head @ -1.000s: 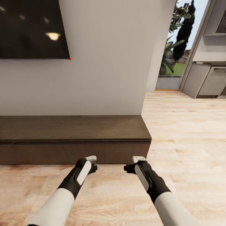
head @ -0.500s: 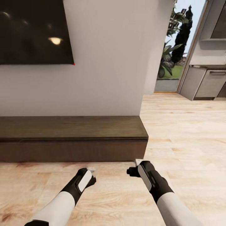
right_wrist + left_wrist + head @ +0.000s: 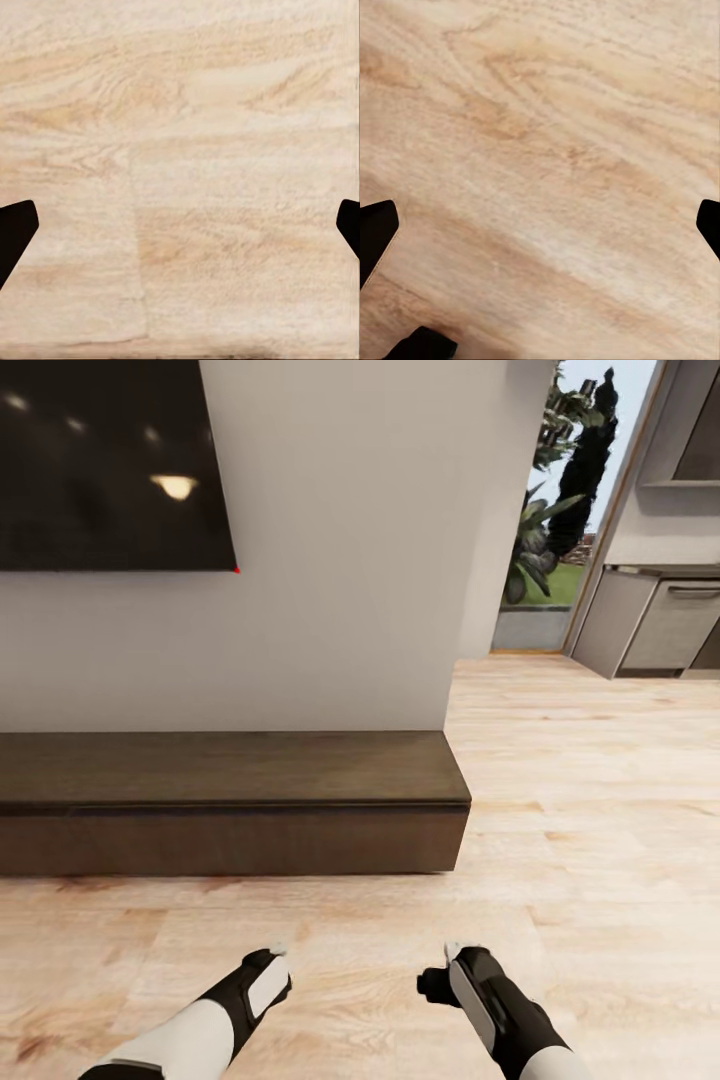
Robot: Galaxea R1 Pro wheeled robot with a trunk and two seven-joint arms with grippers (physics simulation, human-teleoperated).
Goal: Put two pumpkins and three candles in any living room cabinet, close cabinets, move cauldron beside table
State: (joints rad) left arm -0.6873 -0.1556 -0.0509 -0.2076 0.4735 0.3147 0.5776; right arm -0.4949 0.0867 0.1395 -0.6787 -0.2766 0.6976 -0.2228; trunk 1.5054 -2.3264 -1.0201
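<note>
two arms hang low in front of the robot, over the wood floor (image 3: 600, 810). the left gripper (image 3: 277, 952) and the right gripper (image 3: 452, 954) both point down at the boards. in the left wrist view the dark fingertips (image 3: 376, 229) sit far apart at the edges with bare floor between them, so that gripper is spread wide and holds nothing. the right wrist view shows the same: one dark fingertip (image 3: 15, 225) at each side, wide apart, nothing in between.

a long, low, dark cabinet (image 3: 230, 840) lies ahead of both grippers, against the white wall (image 3: 350, 560). its long side runs left to right across the view. its front looks flat and closed, though no handle can be made out. a big black screen (image 3: 110, 460) hangs above it. the cabinet's right end is about in line with the right gripper, and the left gripper faces its middle part, so both arms are about as near to it.

no pumpkin, candle or cauldron can be seen here, so where they are cannot be told. they may be waiting somewhere else in the room, or they may be shut inside the cabinet. off to the right is a doorway (image 3: 550, 520) with green plants outside.
</note>
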